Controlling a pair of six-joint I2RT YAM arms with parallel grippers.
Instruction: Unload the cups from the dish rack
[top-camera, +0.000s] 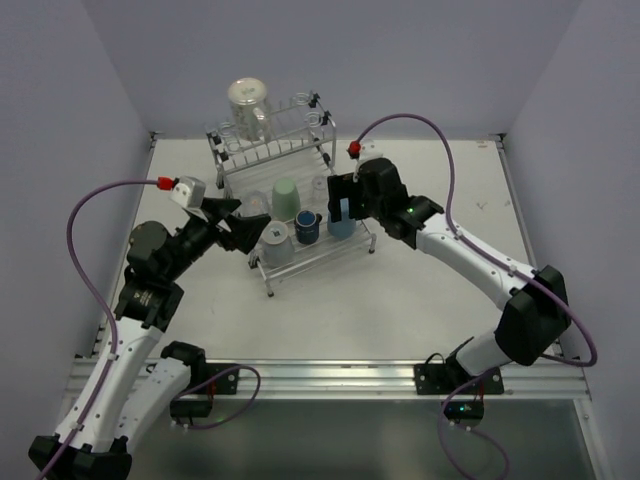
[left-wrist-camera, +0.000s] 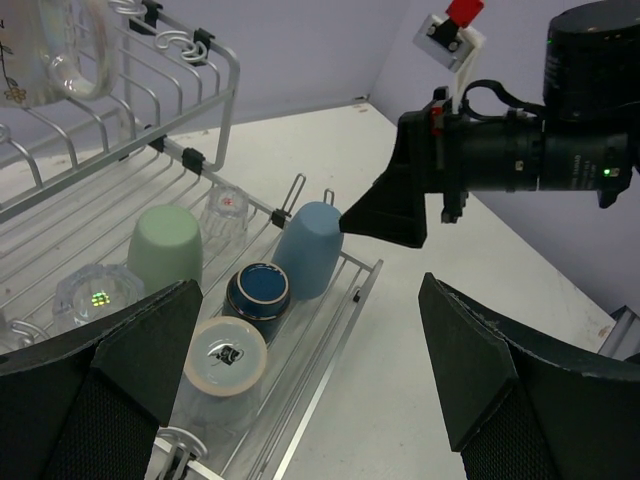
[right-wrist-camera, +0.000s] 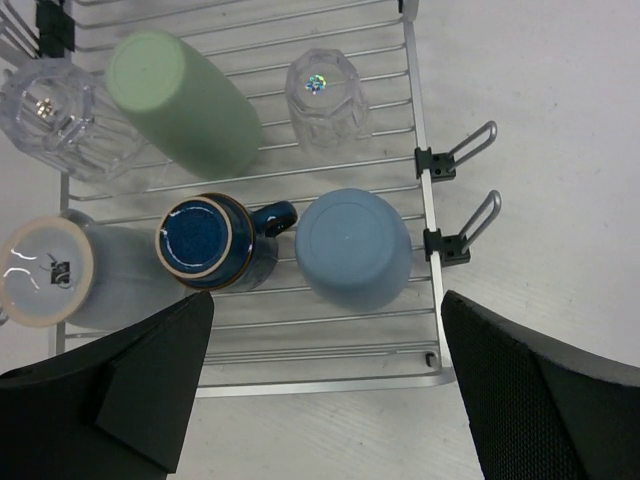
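The silver wire dish rack stands mid-table. On its lower bed, all upside down, are a pale green tumbler, a dark blue mug, a light blue tumbler, a pale grey mug and two clear glasses. My right gripper is open and empty just above the light blue tumbler, at the rack's right front corner. My left gripper is open and empty at the rack's left side, near the grey mug.
A large clear handled glass sits on the rack's raised upper tier. Two wire hooks stick out from the rack's right side. In the left wrist view the right arm's gripper hangs over the light blue tumbler. Walls enclose the table on three sides.
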